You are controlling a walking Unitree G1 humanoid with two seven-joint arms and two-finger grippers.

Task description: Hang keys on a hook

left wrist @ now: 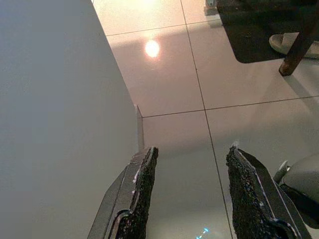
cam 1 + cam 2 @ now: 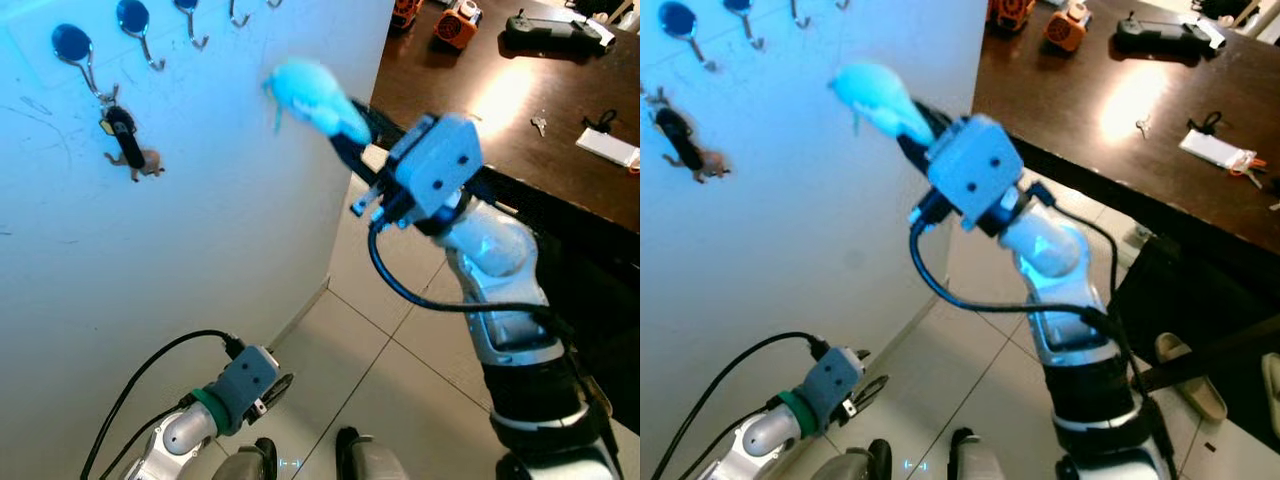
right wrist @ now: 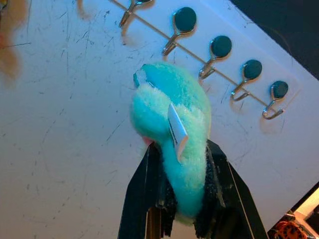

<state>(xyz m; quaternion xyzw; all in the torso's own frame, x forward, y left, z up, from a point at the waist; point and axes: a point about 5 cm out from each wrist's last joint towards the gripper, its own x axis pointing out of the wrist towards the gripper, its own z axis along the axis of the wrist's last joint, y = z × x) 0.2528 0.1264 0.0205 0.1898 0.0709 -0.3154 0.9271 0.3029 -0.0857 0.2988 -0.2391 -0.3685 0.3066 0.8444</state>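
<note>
Turquoise plush keychain (image 3: 172, 149) pinched between our right gripper (image 3: 184, 196) fingers, raised near white wall (image 2: 200, 220), below row of hooks (image 3: 219, 50). Another key set (image 2: 125, 140) hangs on leftmost hook (image 2: 78, 50). Our left gripper (image 1: 192, 194) hangs low over tiled floor (image 1: 174, 74), fingers spread, empty.

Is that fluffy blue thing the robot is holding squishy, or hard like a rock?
Probably squishy. The fluffy blue keychain toy looks like plush fur, and the right gripper has its black fingers pressed into its sides. It likely weighs little, since the arm holds it up near the hooks by one end. Its fuzzy surface probably won't slip easily.
</note>
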